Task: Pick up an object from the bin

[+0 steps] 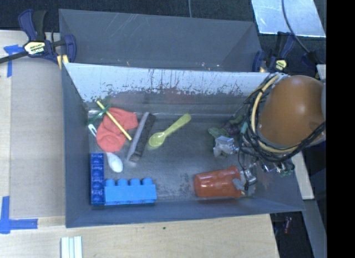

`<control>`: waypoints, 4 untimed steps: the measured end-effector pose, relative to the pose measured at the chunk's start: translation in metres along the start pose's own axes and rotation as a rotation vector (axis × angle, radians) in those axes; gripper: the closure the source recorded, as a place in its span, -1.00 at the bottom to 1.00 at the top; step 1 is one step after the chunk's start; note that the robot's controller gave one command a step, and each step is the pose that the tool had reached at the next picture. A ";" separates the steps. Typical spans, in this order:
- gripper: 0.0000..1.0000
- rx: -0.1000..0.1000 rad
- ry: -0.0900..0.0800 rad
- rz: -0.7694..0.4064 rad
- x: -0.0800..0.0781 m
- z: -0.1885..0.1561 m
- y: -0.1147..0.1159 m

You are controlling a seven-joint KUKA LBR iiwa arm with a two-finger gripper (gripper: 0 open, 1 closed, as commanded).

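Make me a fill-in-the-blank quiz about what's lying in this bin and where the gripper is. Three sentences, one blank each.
The yellow-green thing lying in the middle of the bin is a ____.
The L-shaped row of building blocks in the bin's near left corner is ____ in colour.
The gripper is at the right end of a rounded bottle-like thing by the front wall, which is ____ in colour.
Missing words: spoon; blue; red.
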State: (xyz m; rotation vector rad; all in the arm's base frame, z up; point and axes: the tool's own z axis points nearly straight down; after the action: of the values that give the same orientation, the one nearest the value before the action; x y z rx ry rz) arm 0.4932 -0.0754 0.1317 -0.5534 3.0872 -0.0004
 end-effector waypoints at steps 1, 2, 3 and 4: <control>-1.00 0.006 -0.008 -0.227 0.014 0.058 -0.014; 1.00 0.014 -0.019 -0.236 0.012 0.068 -0.016; 1.00 0.013 -0.019 -0.238 0.012 0.067 -0.014; 1.00 0.010 -0.016 -0.239 0.013 0.060 -0.013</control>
State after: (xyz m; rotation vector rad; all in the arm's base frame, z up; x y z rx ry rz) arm 0.4858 -0.0922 0.0718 -0.9120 2.9825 -0.0121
